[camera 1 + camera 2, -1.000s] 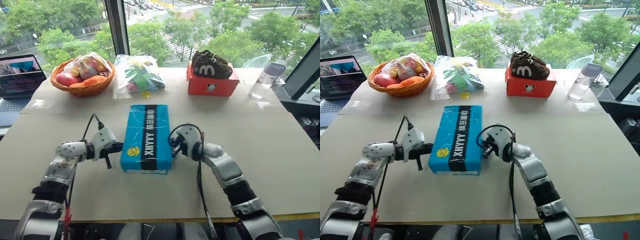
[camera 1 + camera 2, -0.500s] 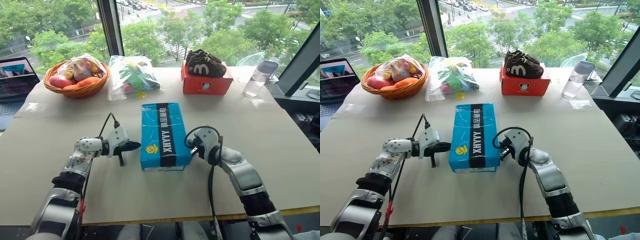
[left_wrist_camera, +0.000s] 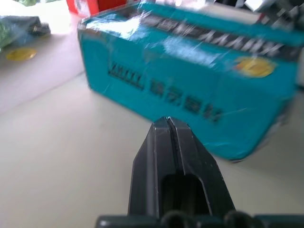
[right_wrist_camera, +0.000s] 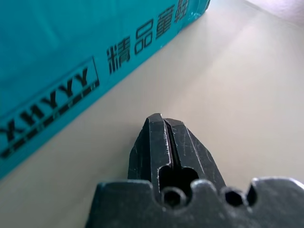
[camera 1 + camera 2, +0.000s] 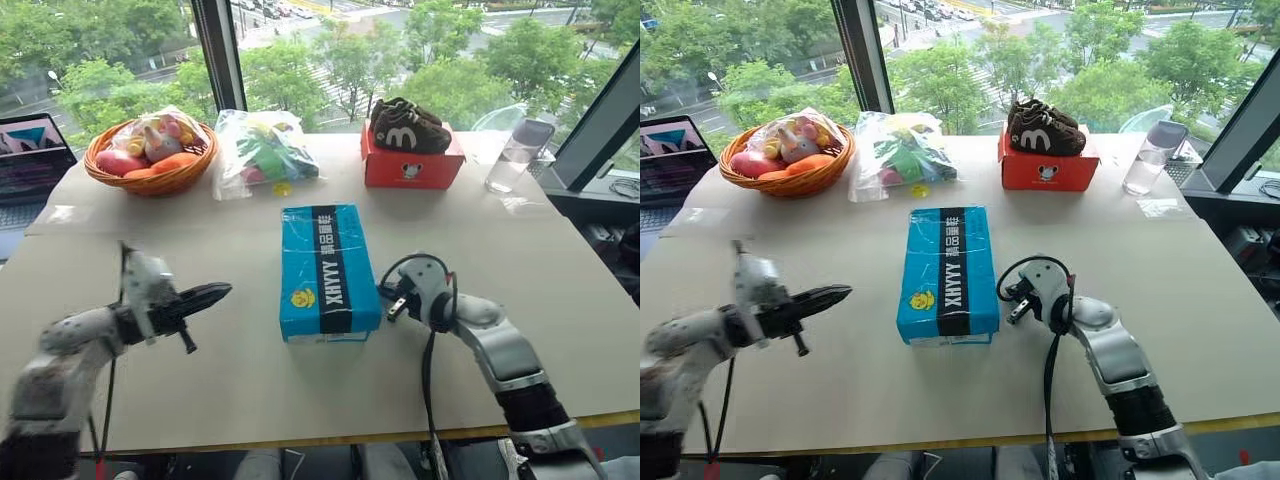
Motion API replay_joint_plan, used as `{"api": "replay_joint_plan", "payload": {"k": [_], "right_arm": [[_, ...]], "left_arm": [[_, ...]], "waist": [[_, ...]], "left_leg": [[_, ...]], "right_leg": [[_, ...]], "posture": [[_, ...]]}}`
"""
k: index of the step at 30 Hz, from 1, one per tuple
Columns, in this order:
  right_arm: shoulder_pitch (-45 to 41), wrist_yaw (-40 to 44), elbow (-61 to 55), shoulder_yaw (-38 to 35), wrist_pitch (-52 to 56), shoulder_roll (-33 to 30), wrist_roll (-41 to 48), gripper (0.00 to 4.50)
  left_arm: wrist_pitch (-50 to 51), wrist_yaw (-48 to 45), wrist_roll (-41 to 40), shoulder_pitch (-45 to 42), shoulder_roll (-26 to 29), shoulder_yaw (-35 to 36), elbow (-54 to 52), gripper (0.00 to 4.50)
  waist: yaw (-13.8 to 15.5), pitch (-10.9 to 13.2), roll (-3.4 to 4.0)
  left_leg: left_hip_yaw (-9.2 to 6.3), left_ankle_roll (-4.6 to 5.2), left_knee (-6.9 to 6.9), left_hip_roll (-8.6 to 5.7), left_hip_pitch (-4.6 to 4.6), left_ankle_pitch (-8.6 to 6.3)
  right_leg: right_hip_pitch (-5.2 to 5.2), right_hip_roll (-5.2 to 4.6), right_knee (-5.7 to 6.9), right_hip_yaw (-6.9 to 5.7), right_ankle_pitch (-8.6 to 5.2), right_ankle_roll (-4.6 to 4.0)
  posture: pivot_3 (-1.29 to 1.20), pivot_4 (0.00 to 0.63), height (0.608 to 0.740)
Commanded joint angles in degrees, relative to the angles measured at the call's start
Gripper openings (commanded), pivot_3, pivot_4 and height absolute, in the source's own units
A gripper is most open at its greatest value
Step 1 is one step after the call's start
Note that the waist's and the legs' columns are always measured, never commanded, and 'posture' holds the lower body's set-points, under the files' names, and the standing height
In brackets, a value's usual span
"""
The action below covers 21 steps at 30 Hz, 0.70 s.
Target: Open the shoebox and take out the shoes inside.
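Both arms silver-grey metal w/ black bands at forearm and white rounded wrist housings. Black cable loops over each wrist and runs down along arm. Left gripper (image 5: pixel 205 295) and right gripper (image 4: pixel 164 124): two black fingers, round holes at base.

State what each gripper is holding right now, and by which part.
Nothing is held. The left gripper and right gripper are both shut and empty, flanking the closed shoebox without touching it.
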Motion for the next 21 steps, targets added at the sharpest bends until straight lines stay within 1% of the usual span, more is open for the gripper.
{"api": "replay_joint_plan", "payload": {"k": [1,3,5,12,14,17,21], "right_arm": [[-0.64,5.02,-1.54,-2.06,-1.94,-2.3,3.69,0.03],[-1.36,6.93,-1.88,-2.87,-1.32,-2.84,5.69,0.03],[-1.89,8.38,-2.38,-3.11,-0.69,-3.1,7.4,0.03],[-5.84,9.4,-3.23,-2.26,0.13,-1.86,9.41,0.03],[-6.81,9.59,-3.48,-1.95,0.16,-1.92,9.58,0.03],[-7.87,9.81,-4.21,-1.74,0.49,-2.56,9.69,0.03],[-9.75,9.99,-6.24,-3.35,2.69,-2.57,12.1,0.03]], "left_arm": [[6.55,-0.76,-9.44,3.9,3.42,7.94,-5.96,0.0],[7.62,-1.12,-11.12,4.83,4.99,10.97,-5.52,0.0],[8.01,-1.3,-11.55,4.96,6.22,12.54,-4.53,0.0],[6.59,-5.51,-8.77,5.7,10.84,15.33,-0.36,0.0],[6.31,-5.94,-8.29,5.71,11.15,15.43,0.23,0.0],[6.2,-6.05,-8.11,5.69,10.79,14.83,-0.09,0.0],[5.7,-6.05,-7.45,5.79,10.13,14.08,-0.02,0.0]], "waist": [[0.16,0.01,0.08],[0.07,0.03,0.09],[0.09,0.04,0.08],[-0.12,0.05,0.1],[-0.12,0.05,0.1],[-0.03,0.06,0.11],[-0.03,0.07,0.11]], "left_leg": [[0.01,0.0,0.0,0.0,0.1,0.0],[0.02,0.0,0.0,0.02,0.26,0.0],[0.03,0.0,0.0,0.04,0.34,0.0],[0.07,0.0,-0.08,0.06,0.22,-0.01],[0.09,0.0,-0.08,0.06,0.06,-0.01],[0.1,0.0,-0.08,0.06,0.03,-0.01],[0.1,0.0,-0.08,0.07,0.01,-0.01]], "right_leg": [[0.11,0.01,0.0,0.0,0.0,-0.02],[0.31,0.02,-0.02,-0.01,-0.01,-0.04],[0.4,0.02,-0.04,-0.02,-0.08,-0.16],[0.25,0.05,-0.09,-0.02,-0.06,-0.12],[0.0,0.05,-0.04,0.02,-0.04,-0.13],[-0.03,0.05,-0.04,0.02,-0.03,-0.13],[-0.05,0.06,-0.04,0.02,-0.03,-0.13]], "posture": [[0.0,0.15,0.74],[0.0,0.15,0.74],[0.0,0.15,0.74],[0.0,0.15,0.74],[0.0,0.15,0.74],[0.0,0.15,0.74],[0.0,0.15,0.74]]}}
